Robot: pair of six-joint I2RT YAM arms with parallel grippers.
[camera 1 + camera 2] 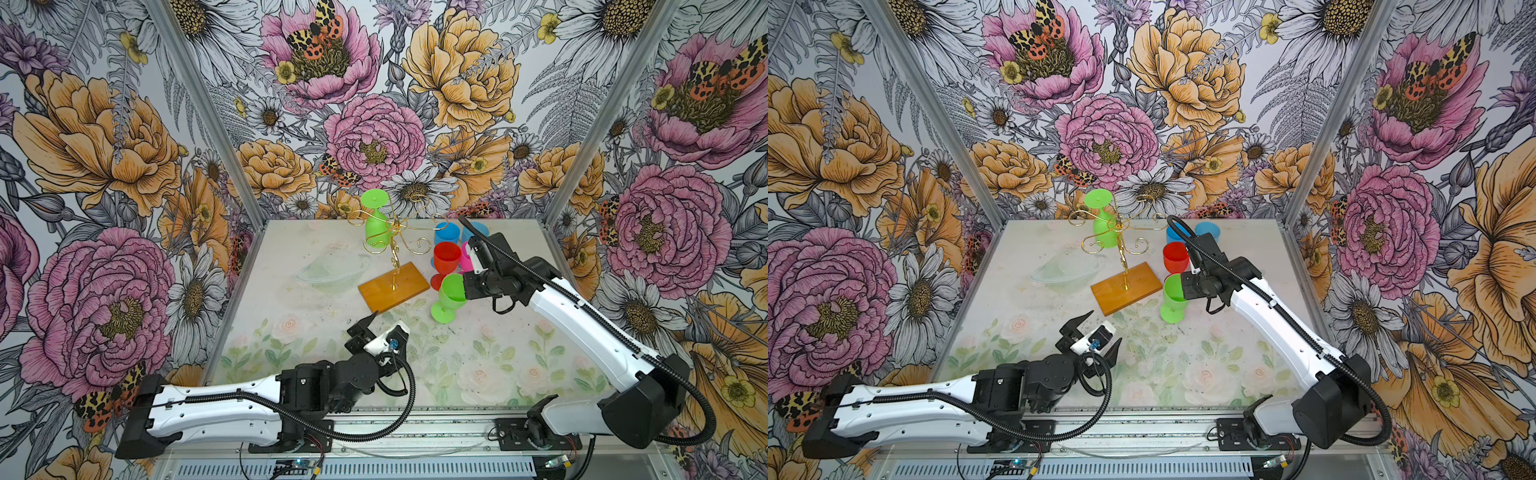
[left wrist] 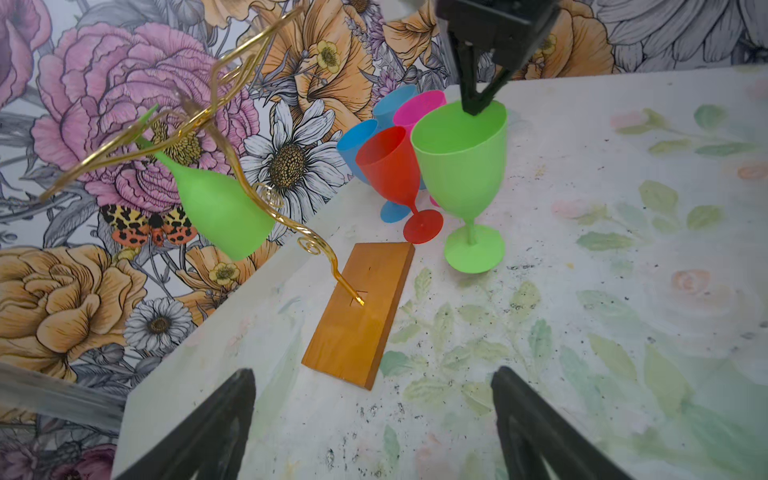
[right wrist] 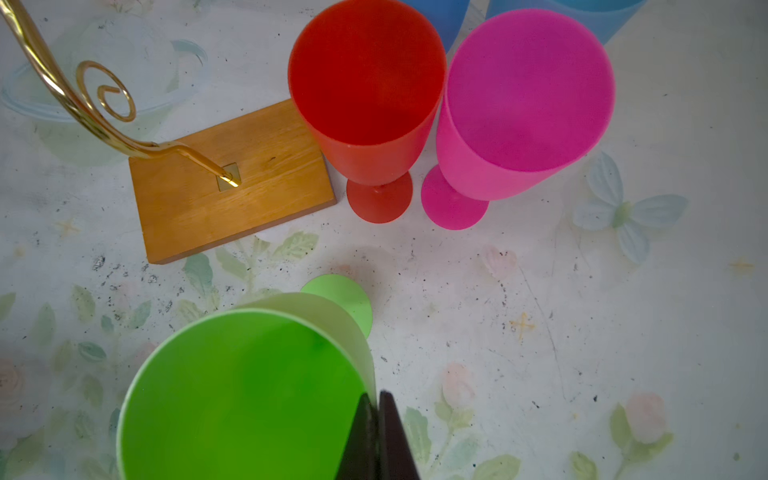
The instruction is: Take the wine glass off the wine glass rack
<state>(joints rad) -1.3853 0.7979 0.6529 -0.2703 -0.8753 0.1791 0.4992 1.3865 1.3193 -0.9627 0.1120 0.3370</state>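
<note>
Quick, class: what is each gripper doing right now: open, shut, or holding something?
Left gripper: open, holding nothing.
Right gripper: shut on the rim of the upright green wine glass.

A floral-printed table (image 1: pixel 478 353) holds the wine glass rack (image 1: pixel 393 286), a red glass (image 1: pixel 446 257), a pink glass (image 3: pixel 528 91) and two blue glasses (image 1: pixel 446 233).

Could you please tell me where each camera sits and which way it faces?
Top views: high at the front, looking down on the table; left arm, right arm show.
Left wrist: low, facing the wine glass rack; open left gripper shows.
Right wrist: looking down; right gripper pinches the green glass rim.
Shared: both wrist views see the red glass.
</note>
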